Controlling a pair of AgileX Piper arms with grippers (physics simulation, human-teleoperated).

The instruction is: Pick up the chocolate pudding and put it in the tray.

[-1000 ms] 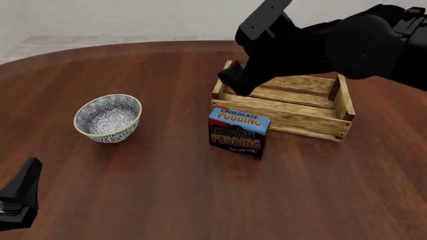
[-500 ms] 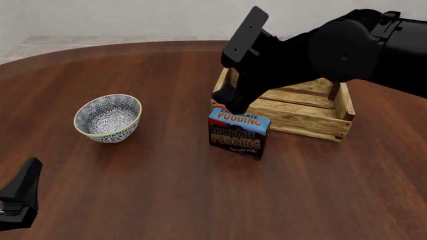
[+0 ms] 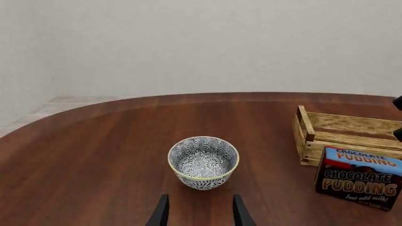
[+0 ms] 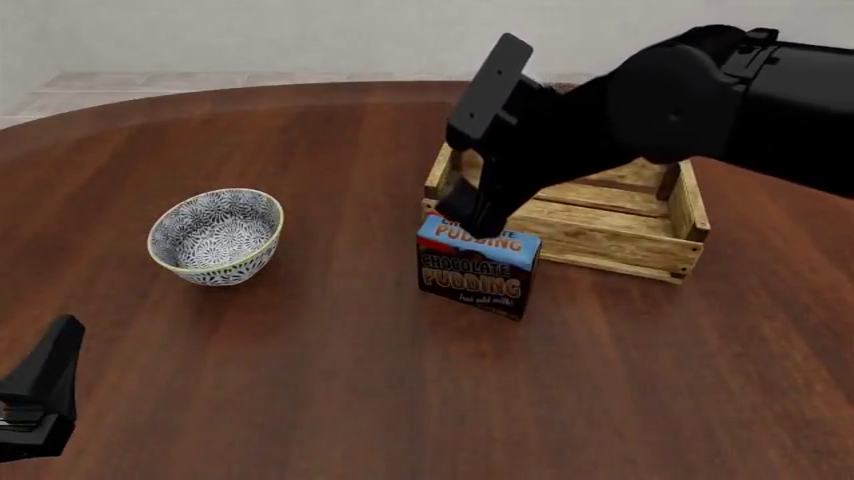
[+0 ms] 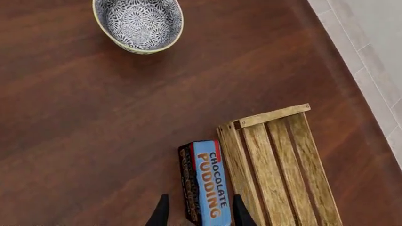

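The chocolate pudding [image 4: 478, 265] stands upright on the table, a small carton with a blue top band and dark brown front, right against the near left corner of the tray [image 4: 627, 245]. My right gripper [image 4: 467, 215] hangs open just over the carton's top. In the right wrist view its two fingers [image 5: 164, 207] stand either side of the chocolate pudding [image 5: 206, 188], beside the slatted tray [image 5: 276, 165]. My left gripper [image 4: 40, 400] rests open and empty at the near left; the left wrist view shows the chocolate pudding [image 3: 359, 178] and tray [image 3: 351, 125] far off to one side.
A round blue-white patterned bowl [image 4: 216, 235] sits left of the carton, straight ahead of the left gripper [image 3: 201, 197] as the bowl [image 3: 203, 161] shows in its wrist view. The right arm's dark bulk covers the tray's far left part in the front view.
The right arm has swung from above the tray's far left corner down and toward the near side, ending over the pudding carton. The left arm, bowl, carton and tray have not moved.
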